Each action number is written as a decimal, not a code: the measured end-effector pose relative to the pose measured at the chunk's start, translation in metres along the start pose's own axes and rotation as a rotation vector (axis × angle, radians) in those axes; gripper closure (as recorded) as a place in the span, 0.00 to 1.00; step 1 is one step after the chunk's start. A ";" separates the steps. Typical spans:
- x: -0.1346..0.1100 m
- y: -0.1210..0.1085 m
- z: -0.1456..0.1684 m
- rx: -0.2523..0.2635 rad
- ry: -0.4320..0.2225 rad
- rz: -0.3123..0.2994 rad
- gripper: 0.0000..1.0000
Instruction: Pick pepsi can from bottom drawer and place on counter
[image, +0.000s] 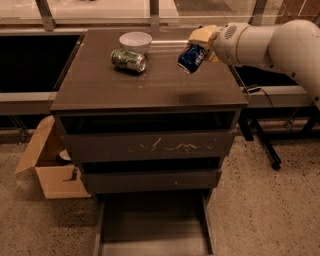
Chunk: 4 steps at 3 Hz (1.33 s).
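White rounded arm (285, 42); perforated round grille (230, 31) at the wrist; pale yellow end effector (200, 46) at its tip, upper right

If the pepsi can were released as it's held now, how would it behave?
The pepsi can hangs tilted in the gripper above the counter's right rear; released so, it would probably tip and roll. Its glossy round wall looks slippery, so it may shift in the grip.
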<state>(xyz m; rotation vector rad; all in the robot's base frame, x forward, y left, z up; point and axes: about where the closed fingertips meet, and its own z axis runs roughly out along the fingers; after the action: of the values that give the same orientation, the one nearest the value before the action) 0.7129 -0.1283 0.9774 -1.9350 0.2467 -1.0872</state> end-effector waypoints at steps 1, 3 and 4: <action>0.010 -0.012 0.016 0.036 0.000 0.080 1.00; 0.012 -0.020 0.051 0.008 -0.038 0.344 1.00; 0.003 -0.011 0.068 -0.021 -0.060 0.492 1.00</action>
<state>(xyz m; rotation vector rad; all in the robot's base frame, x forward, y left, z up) 0.7643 -0.0822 0.9719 -1.7886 0.6633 -0.7008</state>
